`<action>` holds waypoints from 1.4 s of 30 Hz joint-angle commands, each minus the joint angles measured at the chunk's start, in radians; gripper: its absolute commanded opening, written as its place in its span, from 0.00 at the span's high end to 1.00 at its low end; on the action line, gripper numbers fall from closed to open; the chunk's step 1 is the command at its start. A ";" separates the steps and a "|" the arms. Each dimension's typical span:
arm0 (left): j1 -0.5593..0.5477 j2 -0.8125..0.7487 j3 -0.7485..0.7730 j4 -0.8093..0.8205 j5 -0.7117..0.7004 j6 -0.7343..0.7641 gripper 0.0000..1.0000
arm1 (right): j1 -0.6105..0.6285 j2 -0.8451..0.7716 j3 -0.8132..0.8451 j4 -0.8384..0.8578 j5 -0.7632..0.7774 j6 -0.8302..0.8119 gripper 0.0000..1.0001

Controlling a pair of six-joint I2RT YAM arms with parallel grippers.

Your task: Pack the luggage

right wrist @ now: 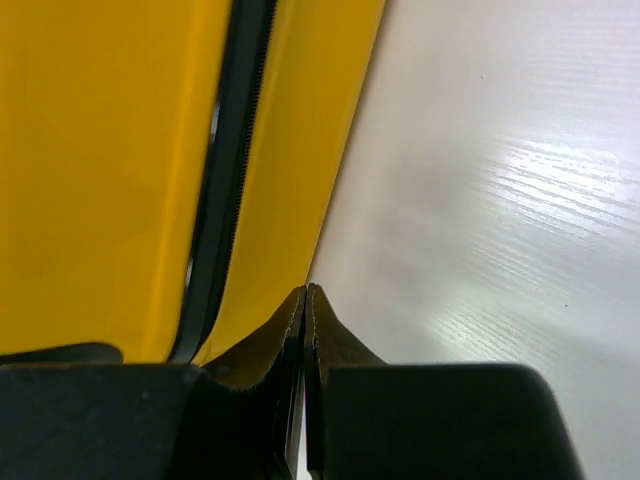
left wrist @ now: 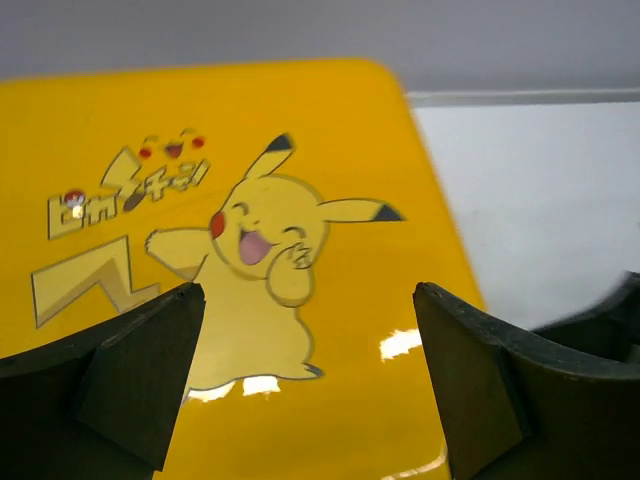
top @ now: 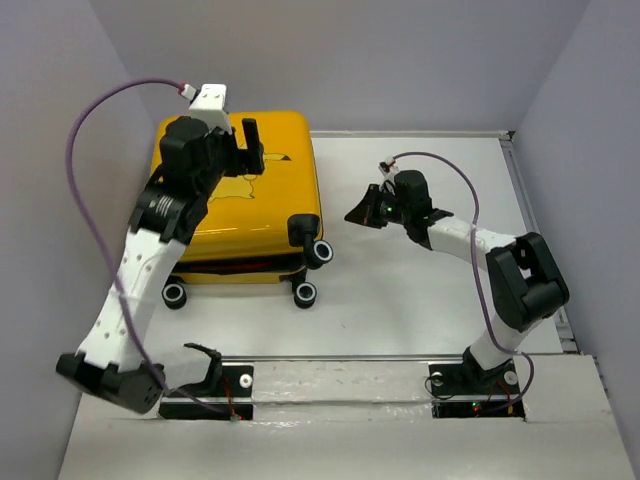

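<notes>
White tabletop [top: 420,300] carries a glossy yellow hard-shell suitcase [top: 285,180] lying flat, left gripper [left wrist: 310,340] spread above its lid [left wrist: 330,110], right gripper [right wrist: 306,295] pressed together beside it; stiff, slippery shell, probably best held by its black handle [top: 300,230].

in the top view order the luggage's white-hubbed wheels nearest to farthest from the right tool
1. Upper right wheel: at the corner of the luggage, just left of and below the right tool.
2. Lower right wheel: same side, closer to the arm bases.
3. Left wheel: far side of the luggage, beside the left arm.
</notes>
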 commanded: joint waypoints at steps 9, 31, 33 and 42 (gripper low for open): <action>0.702 0.292 0.039 0.095 0.092 -0.332 0.02 | 0.005 -0.172 -0.054 -0.017 0.016 -0.159 0.93; 0.742 0.484 -0.386 0.371 0.626 -0.469 0.01 | -0.053 -0.195 -0.032 -0.045 -0.021 -0.115 0.10; 0.677 0.435 -0.497 0.454 0.632 -0.521 0.01 | -0.119 -0.181 -0.028 -0.039 -0.071 -0.064 0.16; 0.540 0.164 -0.795 0.524 0.520 -0.544 0.01 | -0.222 -0.131 0.024 -0.002 -0.238 -0.035 0.00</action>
